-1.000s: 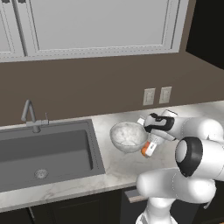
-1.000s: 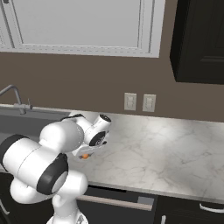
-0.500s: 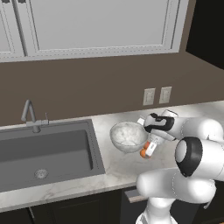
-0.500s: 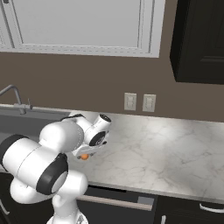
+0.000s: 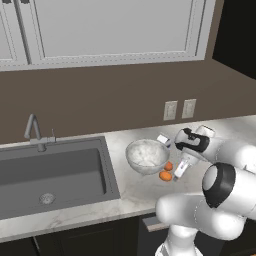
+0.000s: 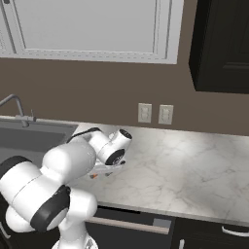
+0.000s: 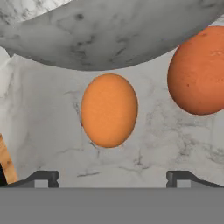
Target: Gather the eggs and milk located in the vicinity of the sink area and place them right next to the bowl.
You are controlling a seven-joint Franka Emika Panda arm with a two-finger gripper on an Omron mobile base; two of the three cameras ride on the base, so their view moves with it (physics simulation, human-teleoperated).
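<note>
Hand view looks down on two orange-brown eggs lying on the marble counter (image 7: 52, 144): one egg (image 7: 109, 110) sits in the middle of the picture, the second egg (image 7: 199, 72) lies apart from it toward the upper right. The grey, speckled curve of the bowl (image 7: 109, 35) arches across the top, its edge just above the middle egg and overlapping the top of the second one. The two dark fingertips (image 7: 41, 177) rise at the bottom corners, spread wide apart, with nothing between them; the middle egg lies on the counter ahead of the gap, touching neither tip. A sliver of something orange-tan shows at the lower left edge; what it is cannot be told.

From the left base view, the glass bowl (image 5: 146, 156) stands on the counter just right of the dark sink basin (image 5: 50, 175), whose curved faucet (image 5: 33, 131) rises at the back. One egg (image 5: 169, 166) rests against the bowl's right side and the other (image 5: 165, 175) lies just in front of it, both close beside the bowl. The gripper (image 5: 181, 169) hangs over the counter just right of the eggs, pointing down. A small white carton with blue marks, the milk (image 5: 163, 139), lies behind the bowl, near its back rim. Two wall outlets (image 5: 180, 109) sit on the brown wall above.

From the right base view, the arm's white body (image 6: 73, 160) hides the bowl and most of the eggs.
</note>
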